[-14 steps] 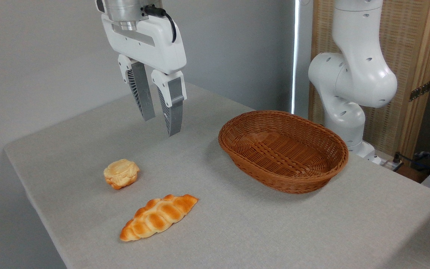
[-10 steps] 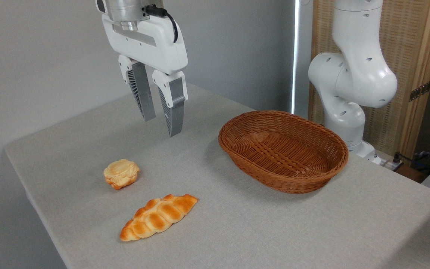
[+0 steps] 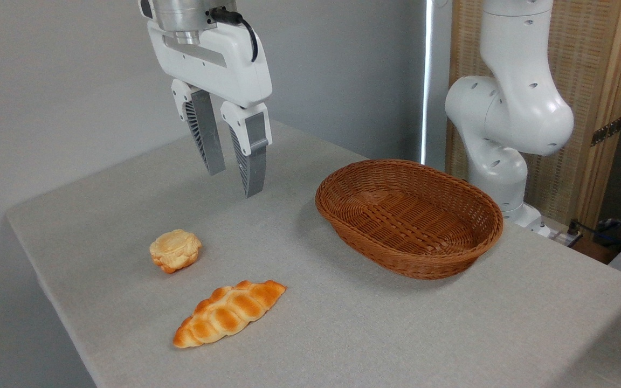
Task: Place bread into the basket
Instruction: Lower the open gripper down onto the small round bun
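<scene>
The bread (image 3: 175, 250) was a small round bun. Its top was pale gold and lumpy, and its edges were darker orange-brown and a bit ruffled. It sat on the gray table (image 3: 343, 323), on the left side, all by itself. Nothing was touching it.

Just in front of the bun, nearer the camera, lay a braided loaf (image 3: 229, 313). That one was long and pointed at both ends, and it was a shiny golden orange. The two were near each other but did not touch.

The basket (image 3: 409, 216) stood on the right half of the table, well apart from the bun. It was oval and woven from reddish-brown wicker, with low sides that leaned outward. Nothing was inside it; only the woven bottom showed.

The gripper (image 3: 233, 185) hung in the air, up and behind the bun and a little to its right. It pointed down at the table and tilted a little. Its two gray fingers (image 3: 205, 137) were spread apart with a gap between them, and they held nothing. They did not touch the table or the bun. A black cable (image 3: 246, 33) curled out near the top of the white gripper body.

The thick white arm (image 3: 510, 113) stood behind the basket on the right, in front of a wooden screen (image 3: 601, 81).
</scene>
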`<control>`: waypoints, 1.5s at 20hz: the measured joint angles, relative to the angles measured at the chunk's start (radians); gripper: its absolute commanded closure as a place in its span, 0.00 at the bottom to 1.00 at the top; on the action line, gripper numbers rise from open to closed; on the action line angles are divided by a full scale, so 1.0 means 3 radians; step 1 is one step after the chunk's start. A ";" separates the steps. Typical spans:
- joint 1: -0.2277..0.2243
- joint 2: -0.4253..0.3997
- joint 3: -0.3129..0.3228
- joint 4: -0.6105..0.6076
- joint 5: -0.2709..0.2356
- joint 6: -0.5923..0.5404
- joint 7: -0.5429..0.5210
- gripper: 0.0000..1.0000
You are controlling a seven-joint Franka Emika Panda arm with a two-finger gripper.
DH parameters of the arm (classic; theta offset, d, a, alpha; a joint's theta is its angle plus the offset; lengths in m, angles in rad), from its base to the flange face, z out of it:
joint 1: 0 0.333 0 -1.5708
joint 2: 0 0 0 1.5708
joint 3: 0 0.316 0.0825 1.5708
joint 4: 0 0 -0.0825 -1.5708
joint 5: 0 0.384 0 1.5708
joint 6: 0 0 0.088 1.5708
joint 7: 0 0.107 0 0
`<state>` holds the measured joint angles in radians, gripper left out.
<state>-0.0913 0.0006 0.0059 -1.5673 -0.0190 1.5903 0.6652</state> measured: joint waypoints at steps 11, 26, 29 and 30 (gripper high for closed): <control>-0.0041 0.0091 -0.0187 -0.0029 -0.0002 0.0167 -0.0002 0.00; -0.0079 0.0595 -0.0776 -0.0525 -0.0002 0.1271 -0.0032 0.00; -0.0079 0.0672 -0.0825 -0.0547 -0.0002 0.1411 -0.0181 0.00; -0.0079 0.0691 -0.0842 -0.0548 -0.0002 0.1443 -0.0209 0.00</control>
<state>-0.1151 0.2080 -0.2467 -1.7317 -0.0196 2.0232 0.6025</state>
